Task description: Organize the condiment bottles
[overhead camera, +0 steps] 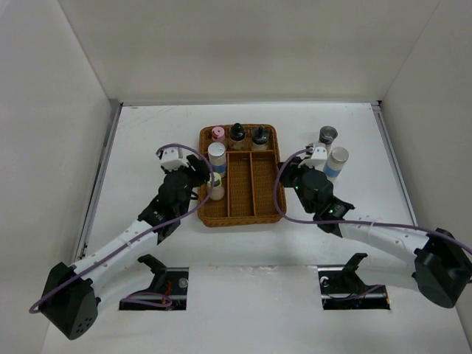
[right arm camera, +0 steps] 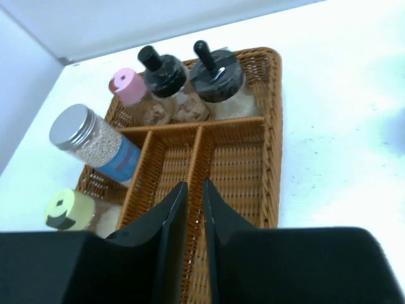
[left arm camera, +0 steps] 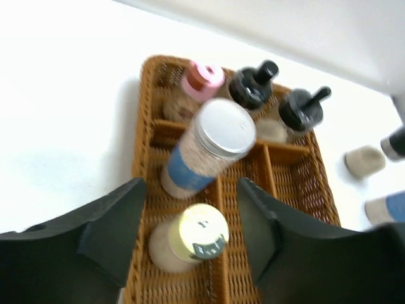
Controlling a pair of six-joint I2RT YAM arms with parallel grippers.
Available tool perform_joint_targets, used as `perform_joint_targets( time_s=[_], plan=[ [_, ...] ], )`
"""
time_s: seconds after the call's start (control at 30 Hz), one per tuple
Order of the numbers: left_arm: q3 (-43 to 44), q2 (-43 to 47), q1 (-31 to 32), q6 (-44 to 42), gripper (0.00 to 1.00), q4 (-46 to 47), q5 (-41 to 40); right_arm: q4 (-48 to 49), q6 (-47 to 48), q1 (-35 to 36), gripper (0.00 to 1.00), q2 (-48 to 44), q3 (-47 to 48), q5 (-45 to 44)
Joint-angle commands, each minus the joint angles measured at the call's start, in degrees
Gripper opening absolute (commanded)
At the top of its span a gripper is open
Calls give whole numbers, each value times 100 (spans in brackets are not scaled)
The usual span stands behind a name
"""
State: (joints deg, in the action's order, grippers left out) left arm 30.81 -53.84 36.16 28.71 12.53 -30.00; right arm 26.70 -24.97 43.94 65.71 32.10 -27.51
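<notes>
Left jaws: gaping open, gripping nothing.
Yellow-cap bottle (left arm camera: 193, 240): standing between them, untouched, lower centre, in the tray (left arm camera: 140, 145).
Right jaws: hanging almost closed, empty.

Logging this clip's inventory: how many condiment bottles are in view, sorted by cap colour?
Pink cap: 1
Black cap: 2
Yellow-green cap: 1
Silver-white cap, both blue-labelled: 2
Grey cap: 1
Total: 7
</notes>
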Motion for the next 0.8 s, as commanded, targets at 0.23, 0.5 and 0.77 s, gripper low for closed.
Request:
perform_joint_targets(
  time_s=[0.23,0.5,0.77],
  plan=[
    [-1400,155,-676,591,31,2471,205,-1860,299,-1136,57,-216,1140,-1643],
    [-1876,-319,-694,1093,34,3150,389,-2880,564,-2701,100,345,1940,-1592],
    [-1903,-372,-720,1181,35,3159,407,-2995,520,-3195,100,1031,2125,-758]
  ],
)
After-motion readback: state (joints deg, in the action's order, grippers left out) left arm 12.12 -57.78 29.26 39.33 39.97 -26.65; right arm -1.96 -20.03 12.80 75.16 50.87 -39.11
